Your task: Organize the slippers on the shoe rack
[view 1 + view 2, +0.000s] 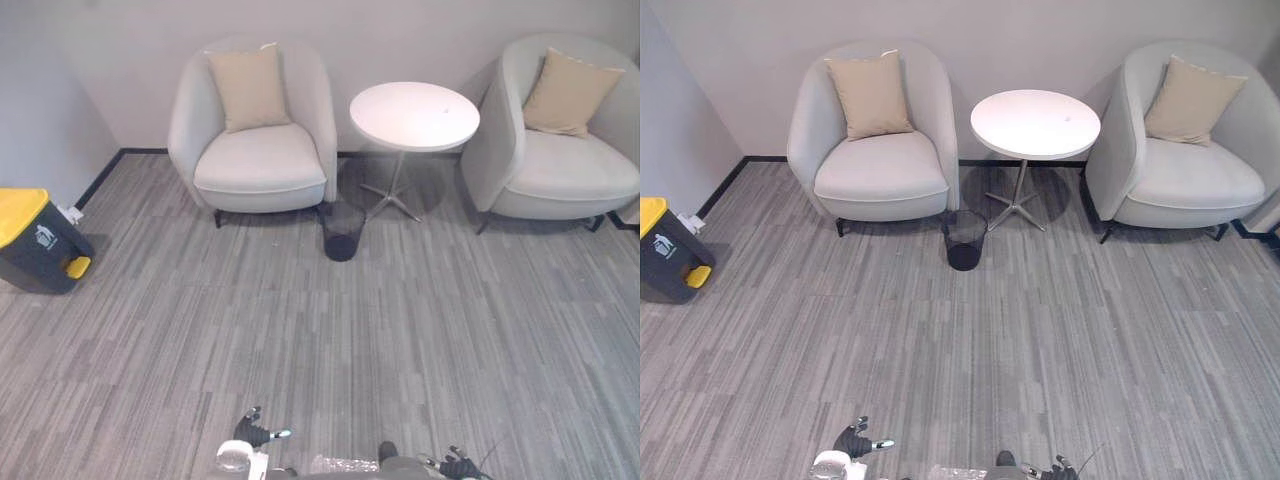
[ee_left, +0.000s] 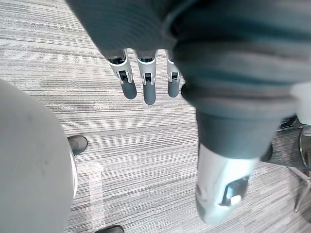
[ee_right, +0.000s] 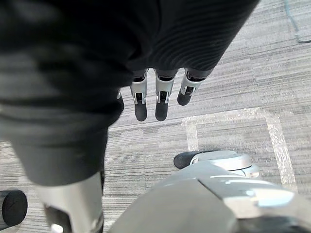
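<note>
Here, the left hand [image 2: 149,90] and right hand [image 3: 162,104] hang low over grey carpet [image 1: 300,330], fingers straight and empty (round table [image 1: 414,115] ahead); which way slippers or shoe rack lie cannot be told.

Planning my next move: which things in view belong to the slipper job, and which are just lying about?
Job: left robot hand, open and empty; right robot hand, open and empty.
Lying about: left armchair and its cushion; right armchair and its cushion; round table; black wastebasket; yellow-lidded bin.
</note>
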`<state>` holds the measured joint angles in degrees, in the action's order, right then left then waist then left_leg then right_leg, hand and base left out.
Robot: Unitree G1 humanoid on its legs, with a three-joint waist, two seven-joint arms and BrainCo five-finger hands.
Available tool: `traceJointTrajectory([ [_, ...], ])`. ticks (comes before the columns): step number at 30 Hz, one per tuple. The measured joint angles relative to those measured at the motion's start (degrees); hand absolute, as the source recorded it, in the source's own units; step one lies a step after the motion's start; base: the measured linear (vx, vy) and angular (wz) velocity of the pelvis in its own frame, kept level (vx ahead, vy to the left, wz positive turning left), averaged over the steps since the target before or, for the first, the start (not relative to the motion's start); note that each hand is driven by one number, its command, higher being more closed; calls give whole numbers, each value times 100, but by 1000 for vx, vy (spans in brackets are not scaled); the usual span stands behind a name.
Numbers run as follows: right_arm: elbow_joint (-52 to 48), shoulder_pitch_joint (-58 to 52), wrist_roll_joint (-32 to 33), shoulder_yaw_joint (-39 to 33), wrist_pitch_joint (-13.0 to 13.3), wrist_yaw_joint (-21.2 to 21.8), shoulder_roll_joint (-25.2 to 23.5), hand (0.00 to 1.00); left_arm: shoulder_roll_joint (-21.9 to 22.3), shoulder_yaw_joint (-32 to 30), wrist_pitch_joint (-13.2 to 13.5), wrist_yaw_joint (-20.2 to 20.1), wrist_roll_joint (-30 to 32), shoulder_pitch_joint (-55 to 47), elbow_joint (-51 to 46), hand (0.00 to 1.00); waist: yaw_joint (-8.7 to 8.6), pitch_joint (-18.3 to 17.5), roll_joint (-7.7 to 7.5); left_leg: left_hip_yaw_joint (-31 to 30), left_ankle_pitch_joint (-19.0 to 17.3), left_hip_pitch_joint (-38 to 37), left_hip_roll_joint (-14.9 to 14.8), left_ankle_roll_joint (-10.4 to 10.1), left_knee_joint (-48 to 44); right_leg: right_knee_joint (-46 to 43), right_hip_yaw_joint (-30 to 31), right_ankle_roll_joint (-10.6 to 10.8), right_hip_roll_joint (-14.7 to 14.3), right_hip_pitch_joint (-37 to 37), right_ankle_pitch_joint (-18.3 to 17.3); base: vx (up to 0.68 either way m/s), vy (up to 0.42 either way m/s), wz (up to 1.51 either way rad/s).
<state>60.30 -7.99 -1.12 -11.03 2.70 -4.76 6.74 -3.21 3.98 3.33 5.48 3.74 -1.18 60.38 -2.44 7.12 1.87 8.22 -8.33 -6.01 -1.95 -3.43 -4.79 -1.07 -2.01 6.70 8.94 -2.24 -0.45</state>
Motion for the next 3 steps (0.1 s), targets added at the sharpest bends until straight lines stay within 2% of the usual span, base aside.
traceJointTrajectory([
  [3, 94, 8, 2, -35, 1, 2, -10, 0, 7, 1, -3, -7, 0, -3, 20, 0, -24, -8, 6, -119, 0, -36, -4, 0, -21, 142, -132, -1, -5, -177, 0, 106, -10, 11],
])
